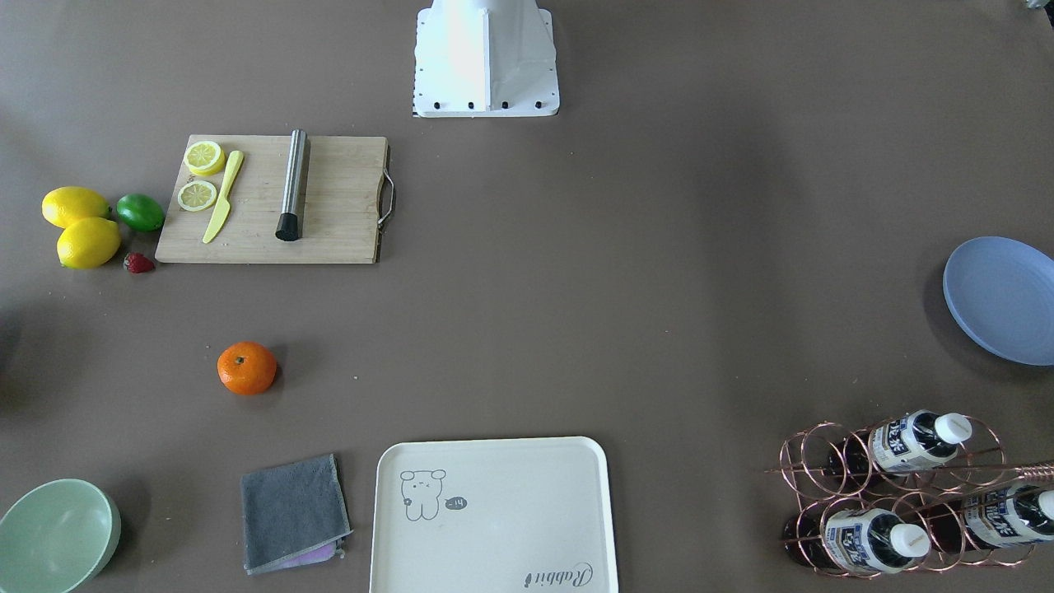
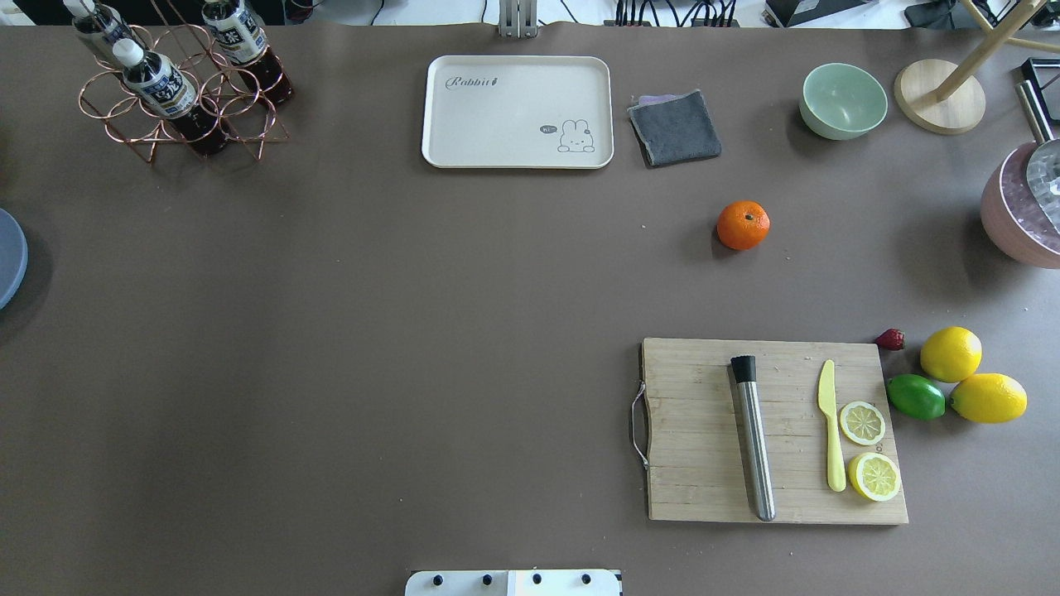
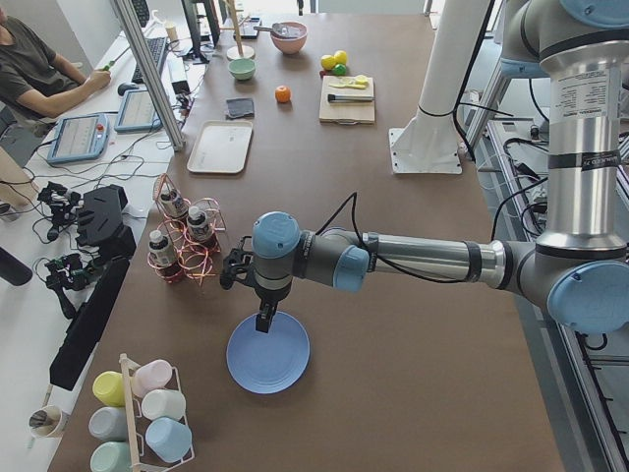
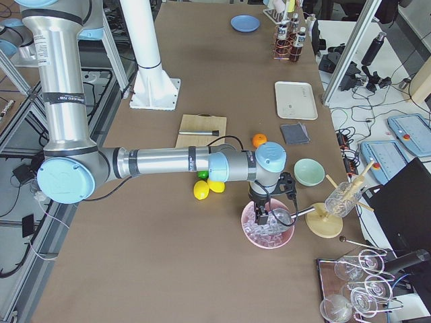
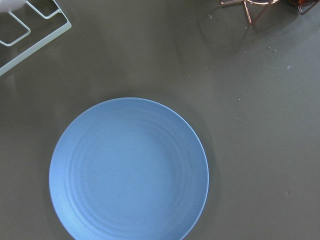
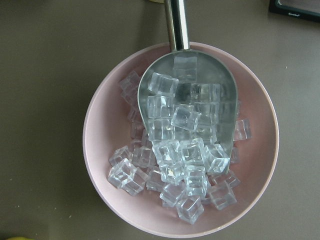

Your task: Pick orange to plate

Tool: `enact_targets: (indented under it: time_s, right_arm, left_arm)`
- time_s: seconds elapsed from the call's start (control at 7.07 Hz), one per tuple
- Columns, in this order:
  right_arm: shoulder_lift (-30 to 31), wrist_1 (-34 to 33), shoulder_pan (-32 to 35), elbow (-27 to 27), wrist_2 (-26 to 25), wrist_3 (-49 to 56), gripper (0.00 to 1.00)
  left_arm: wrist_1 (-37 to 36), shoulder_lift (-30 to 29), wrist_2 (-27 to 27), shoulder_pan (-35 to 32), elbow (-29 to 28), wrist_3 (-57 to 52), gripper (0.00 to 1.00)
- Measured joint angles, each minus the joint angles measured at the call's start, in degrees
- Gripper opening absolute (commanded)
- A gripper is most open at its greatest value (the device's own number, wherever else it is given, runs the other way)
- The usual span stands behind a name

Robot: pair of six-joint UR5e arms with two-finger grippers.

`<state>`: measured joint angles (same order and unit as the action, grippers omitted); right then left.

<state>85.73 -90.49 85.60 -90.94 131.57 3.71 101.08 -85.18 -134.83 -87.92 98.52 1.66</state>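
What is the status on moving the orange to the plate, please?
Left end effector above plate, right end effector above ice bowl; open or shut, cannot tell. Orange on table, untouched. Cloth nearby, not touching.

orange [image 1: 246, 367]: bright orange | plate [image 5: 129, 170]: periwinkle blue, faint rings | counter [image 1: 617, 288]: brown | tray [image 1: 494, 527]: cream, rabbit drawing | bowl [image 1: 58, 535]: pale green

I see the plate [image 1: 1000, 301] cut by the edge. I can't read the left gripper [image 3: 265, 323] or right gripper [image 4: 261, 215].

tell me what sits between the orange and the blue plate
Nothing: in the overhead view only bare brown table runs from the orange to the plate.
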Motion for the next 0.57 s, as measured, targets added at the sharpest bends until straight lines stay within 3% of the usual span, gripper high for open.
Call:
enact_targets:
  time_s: [0.57]
  right_arm:
    - [-0.2, 0.0, 0.0, 0.0, 0.0, 0.0, 1.00]
  left_arm:
    - [0.4, 1.0, -0.1, -0.1, 1.4, 1.4, 0.97]
